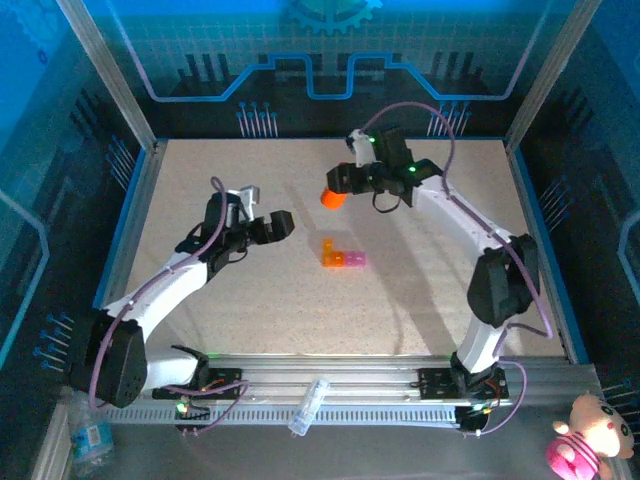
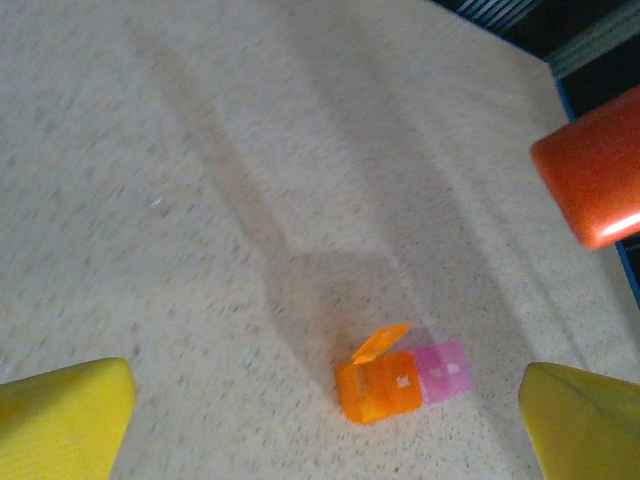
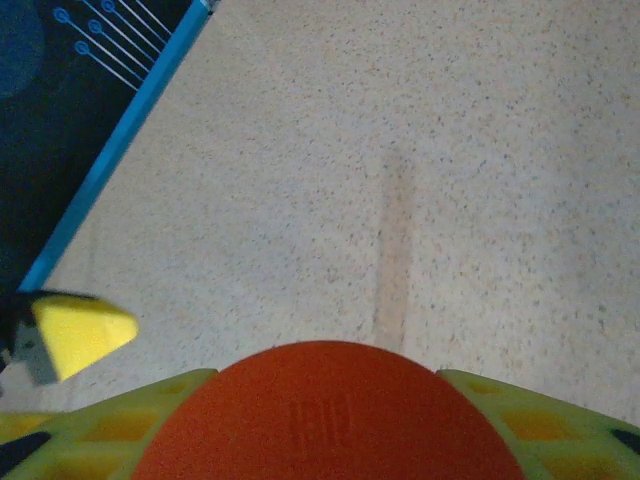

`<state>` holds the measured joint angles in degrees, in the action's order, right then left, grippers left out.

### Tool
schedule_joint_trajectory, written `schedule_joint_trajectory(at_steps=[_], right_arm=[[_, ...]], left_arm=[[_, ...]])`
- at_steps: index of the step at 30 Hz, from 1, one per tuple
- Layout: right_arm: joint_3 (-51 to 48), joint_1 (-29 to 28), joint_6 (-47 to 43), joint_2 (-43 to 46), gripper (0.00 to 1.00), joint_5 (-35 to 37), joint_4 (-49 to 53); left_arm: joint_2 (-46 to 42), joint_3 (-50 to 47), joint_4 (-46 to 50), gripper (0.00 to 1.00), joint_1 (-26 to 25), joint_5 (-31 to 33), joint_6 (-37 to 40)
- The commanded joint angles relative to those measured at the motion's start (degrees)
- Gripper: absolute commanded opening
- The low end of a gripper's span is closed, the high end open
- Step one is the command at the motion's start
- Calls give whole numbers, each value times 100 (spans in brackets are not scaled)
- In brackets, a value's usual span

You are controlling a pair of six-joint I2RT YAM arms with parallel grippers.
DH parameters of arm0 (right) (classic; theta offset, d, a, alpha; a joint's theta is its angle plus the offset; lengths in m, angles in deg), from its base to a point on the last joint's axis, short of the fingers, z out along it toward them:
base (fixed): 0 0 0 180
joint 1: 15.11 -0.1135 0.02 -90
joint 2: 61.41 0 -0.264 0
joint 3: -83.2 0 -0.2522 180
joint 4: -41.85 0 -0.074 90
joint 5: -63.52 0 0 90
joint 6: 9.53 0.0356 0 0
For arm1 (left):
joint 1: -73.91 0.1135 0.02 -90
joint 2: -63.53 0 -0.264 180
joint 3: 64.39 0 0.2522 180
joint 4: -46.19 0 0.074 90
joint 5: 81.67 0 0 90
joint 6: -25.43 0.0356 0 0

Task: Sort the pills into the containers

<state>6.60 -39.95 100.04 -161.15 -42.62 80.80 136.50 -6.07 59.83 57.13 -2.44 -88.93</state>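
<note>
The containers [image 1: 342,258] are a short strip of orange and pink boxes lying mid-table, also in the left wrist view as the containers [image 2: 400,380], with one orange lid tilted up. My left gripper [image 1: 280,222] hovers to their left, open and holding nothing; its yellow fingers [image 2: 70,420] flank the strip from above. My right gripper [image 1: 340,185] is shut on an orange bottle [image 1: 332,198], held above the table behind the strip. That bottle [image 3: 325,420] sits between the right gripper's green fingers [image 3: 170,400], and its end shows as the bottle [image 2: 590,175]. The pills are out of view.
A blue raised border [image 1: 130,220] rims the speckled table. A clear tube [image 1: 308,405] lies on the front rail between the arm bases. A pink plush toy [image 1: 585,440] sits outside the table at the near right.
</note>
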Motion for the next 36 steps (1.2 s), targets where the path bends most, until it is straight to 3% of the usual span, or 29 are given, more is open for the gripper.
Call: schedule_joint_trajectory(at_steps=[1, 6, 10, 20, 36], right_arm=[[-351, 238, 122, 548, 42, -538, 133], [-803, 483, 51, 1122, 42, -920, 386], [-1047, 542, -15, 1477, 43, -1130, 558], [-1638, 445, 163, 1970, 43, -1731, 465], [-1837, -475, 497, 1968, 43, -1435, 83]], left_arm=[[148, 111, -837, 99, -308, 57, 1125], [179, -396, -2373, 99, -925, -163, 2378], [217, -783, -3518, 98, -1306, -437, 2892], [555, -486, -3729, 97, -1963, -492, 3340], [763, -554, -4076, 91, -2184, -370, 3032]])
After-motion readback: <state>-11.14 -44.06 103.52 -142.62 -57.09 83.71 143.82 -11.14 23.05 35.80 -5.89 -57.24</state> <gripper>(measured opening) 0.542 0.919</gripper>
